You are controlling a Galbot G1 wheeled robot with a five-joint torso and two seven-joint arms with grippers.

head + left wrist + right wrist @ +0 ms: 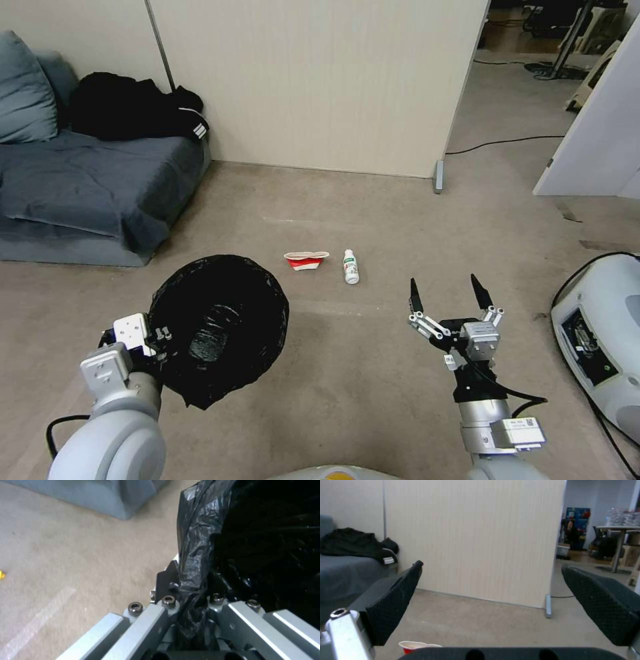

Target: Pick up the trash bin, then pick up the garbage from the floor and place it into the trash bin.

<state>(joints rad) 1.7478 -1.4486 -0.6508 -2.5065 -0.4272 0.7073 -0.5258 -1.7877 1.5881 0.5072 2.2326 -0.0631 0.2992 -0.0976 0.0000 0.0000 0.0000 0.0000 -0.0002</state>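
Beige carpet (373, 200), cream partition (320, 80), grey sofa (80, 180).

On the floor lie two pieces of litter, one red-and-white paper carton (306, 261) and one small white bottle (351, 267), while one black-lined trash bin (217, 327) and two claws complete the count.

Bag-lined trash bin (220, 327) in left tool (155, 339); right tool (445, 293) spread wide near carton (306, 261) and bottle (351, 267).

Bare floor (373, 347) between right pincer (445, 288) and bottle (351, 267).
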